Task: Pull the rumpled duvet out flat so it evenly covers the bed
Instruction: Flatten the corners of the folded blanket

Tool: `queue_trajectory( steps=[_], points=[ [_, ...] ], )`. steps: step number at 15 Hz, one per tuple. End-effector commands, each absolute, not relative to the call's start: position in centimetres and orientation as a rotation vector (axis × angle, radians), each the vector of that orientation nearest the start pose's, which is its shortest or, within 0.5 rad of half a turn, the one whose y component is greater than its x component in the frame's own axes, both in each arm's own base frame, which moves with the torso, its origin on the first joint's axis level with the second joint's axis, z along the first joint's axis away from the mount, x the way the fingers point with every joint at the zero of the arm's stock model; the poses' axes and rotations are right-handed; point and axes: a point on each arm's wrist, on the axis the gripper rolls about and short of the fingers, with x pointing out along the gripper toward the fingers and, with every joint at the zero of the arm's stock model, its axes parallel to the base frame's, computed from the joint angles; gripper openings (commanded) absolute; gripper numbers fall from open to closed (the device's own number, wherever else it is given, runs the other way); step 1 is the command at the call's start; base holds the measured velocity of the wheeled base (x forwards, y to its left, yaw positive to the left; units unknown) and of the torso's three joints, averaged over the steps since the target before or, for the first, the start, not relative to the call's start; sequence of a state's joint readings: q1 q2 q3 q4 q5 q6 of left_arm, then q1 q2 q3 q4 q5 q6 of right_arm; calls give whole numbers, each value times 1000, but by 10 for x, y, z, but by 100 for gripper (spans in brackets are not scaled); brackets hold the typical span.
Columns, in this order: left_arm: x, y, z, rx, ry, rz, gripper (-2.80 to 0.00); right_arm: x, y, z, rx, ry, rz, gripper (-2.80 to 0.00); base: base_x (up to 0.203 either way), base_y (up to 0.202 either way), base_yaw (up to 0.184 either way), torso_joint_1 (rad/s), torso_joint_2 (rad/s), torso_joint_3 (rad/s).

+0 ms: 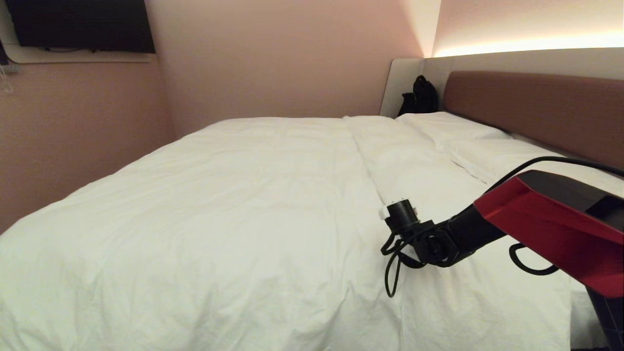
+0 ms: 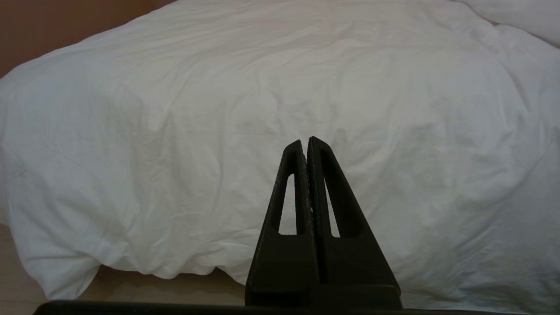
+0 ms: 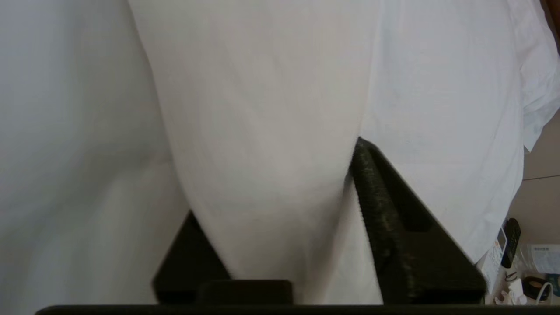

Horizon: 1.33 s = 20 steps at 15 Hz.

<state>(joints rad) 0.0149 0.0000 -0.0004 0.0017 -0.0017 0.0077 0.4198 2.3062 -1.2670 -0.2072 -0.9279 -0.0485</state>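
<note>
We see the duvet (image 1: 234, 214) spread over most of the bed (image 1: 531, 105), covering the left and near part, softly wrinkled, its near edge hanging down over the bed's side. Its right edge runs as a long seam from near to far, roughly mid-bed; right of that seam lies flatter white bedding, then two pillows (image 1: 453, 127) along the brown headboard (image 1: 536, 109) at far right. A dark bag (image 1: 420, 97) sits in the far corner by the headboard surround. A dark TV (image 1: 80, 24) hangs on the wall at far left.

The right gripper (image 3: 280, 183) is down on the duvet's right edge, near side of the bed; in the head view only the wrist and cable show, with the red arm (image 1: 551, 229) coming in from the right. In the right wrist view a thick fold of duvet (image 3: 262, 131) fills the gap between the jaws, which stand partly apart with cloth pressed against the visible finger (image 3: 393, 218); the other finger is mostly hidden by fabric. We read it as gripping that fold.

The left gripper (image 2: 306, 142) is parked low, near the bed's side, well apart from the cloth, facing the hanging duvet (image 2: 218, 109). Its fingers are pressed together, holding nothing.
</note>
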Motion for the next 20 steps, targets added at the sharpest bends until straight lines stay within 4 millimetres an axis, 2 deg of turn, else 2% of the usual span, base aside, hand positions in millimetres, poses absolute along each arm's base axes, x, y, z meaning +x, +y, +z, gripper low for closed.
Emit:
queue_trajectory(
  steps=[1,8,13,20],
  points=[
    [-23,0,75,8,2,14,-280,388,154,44,-569,663,-466,-280,0,0,0,0,0,0],
    [-23,0,76,8,1,14,-280,383,153,56,-560,649,-466,-280,0,0,0,0,0,0],
    [-23,0,76,8,1,14,-280,371,147,65,-572,655,-463,-280,0,0,0,0,6,0],
    [-23,0,75,8,2,14,-280,359,142,55,-606,702,-451,-280,0,0,0,0,0,0]
  ],
)
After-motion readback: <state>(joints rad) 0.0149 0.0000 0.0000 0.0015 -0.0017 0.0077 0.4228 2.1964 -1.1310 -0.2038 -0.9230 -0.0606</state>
